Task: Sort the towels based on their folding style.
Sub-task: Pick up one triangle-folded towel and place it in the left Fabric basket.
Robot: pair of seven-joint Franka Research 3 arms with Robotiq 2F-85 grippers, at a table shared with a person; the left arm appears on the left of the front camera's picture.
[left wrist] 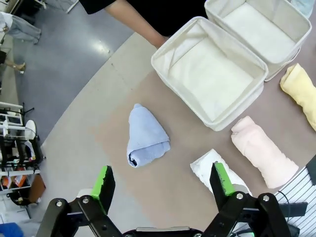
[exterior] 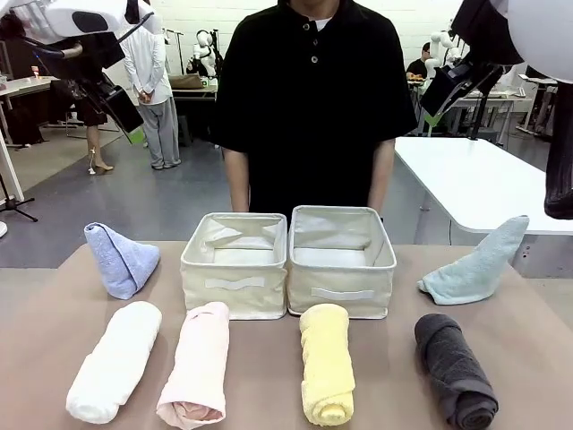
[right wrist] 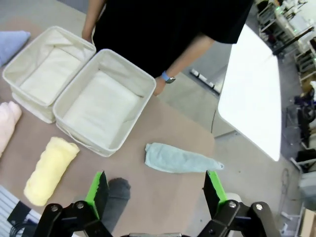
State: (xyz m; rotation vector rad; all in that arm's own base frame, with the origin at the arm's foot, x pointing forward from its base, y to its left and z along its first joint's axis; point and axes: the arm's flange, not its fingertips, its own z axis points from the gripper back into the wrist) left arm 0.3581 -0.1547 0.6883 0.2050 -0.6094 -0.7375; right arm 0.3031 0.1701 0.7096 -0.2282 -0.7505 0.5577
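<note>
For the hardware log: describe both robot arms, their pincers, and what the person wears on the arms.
The left arm and right arm have glossy white shells above black wrist units. The left pincer and right pincer are black bolted linkages tipped with bright green pads. The person wears a black short sleeve and a blue wristband.

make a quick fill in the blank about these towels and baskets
1. The left basket and the right basket are both ____ inside.
2. In the front row, between the pink towel and the dark grey towel, lies the ____ one.
3. The light blue cone lies on the robot's left of the baskets, the blue-grey cone on its ____.

Missing words: empty; yellow; right
</note>
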